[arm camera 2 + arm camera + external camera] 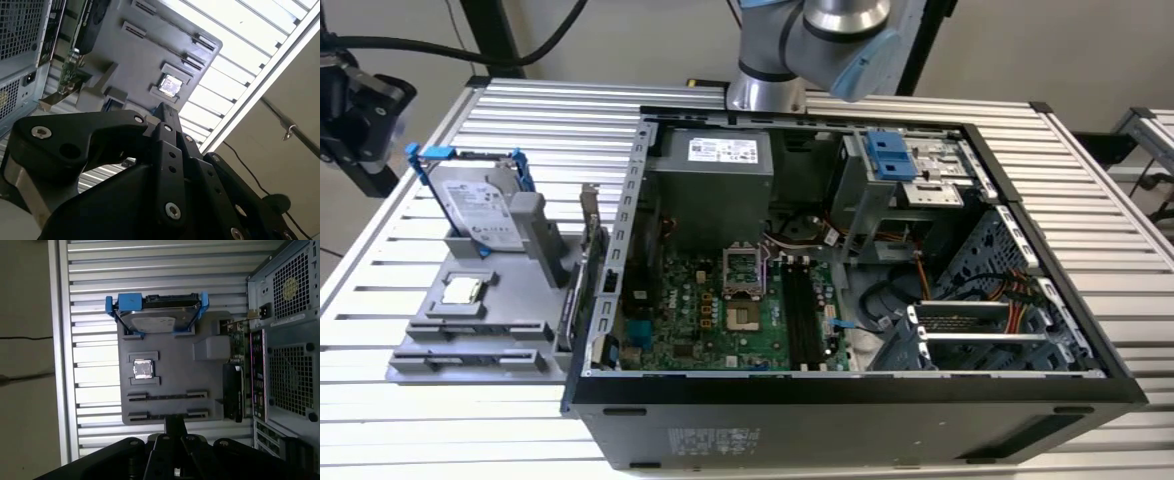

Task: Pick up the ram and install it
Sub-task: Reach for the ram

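Aloft, end effector (174, 421) facing grey tray (175, 375).

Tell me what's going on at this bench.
A grey robot arm hangs its black end effector well above a grey parts tray, which sits on the slatted table beside an open black computer case. The tray carries a silver hard drive in blue brackets and a small square silver chip. The end effector touches neither.
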`<state>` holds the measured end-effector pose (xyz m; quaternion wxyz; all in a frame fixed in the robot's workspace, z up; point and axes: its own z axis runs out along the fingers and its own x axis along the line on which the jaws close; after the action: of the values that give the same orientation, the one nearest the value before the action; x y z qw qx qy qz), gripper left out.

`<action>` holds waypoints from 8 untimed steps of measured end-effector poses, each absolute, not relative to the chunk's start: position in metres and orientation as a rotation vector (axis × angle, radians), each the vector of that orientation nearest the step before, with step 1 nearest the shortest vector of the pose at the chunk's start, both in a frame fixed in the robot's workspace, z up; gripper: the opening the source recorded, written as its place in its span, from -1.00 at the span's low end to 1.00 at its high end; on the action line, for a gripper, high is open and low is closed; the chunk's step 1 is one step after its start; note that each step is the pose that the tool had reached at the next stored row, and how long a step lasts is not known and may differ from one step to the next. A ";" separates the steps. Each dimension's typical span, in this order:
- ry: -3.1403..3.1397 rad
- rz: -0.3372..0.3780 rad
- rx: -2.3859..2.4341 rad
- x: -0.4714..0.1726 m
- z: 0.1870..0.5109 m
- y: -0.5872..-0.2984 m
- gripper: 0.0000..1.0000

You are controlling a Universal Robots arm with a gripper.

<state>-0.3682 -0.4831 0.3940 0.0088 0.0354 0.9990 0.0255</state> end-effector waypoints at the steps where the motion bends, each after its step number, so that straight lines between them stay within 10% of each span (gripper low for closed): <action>1: 3.121 0.080 0.111 -0.368 0.394 -0.484 -1.00; 8: 3.121 0.080 0.111 -0.371 0.394 -0.491 -1.00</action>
<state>-0.3713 -0.4915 0.3940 0.0088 0.0354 0.9990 0.0255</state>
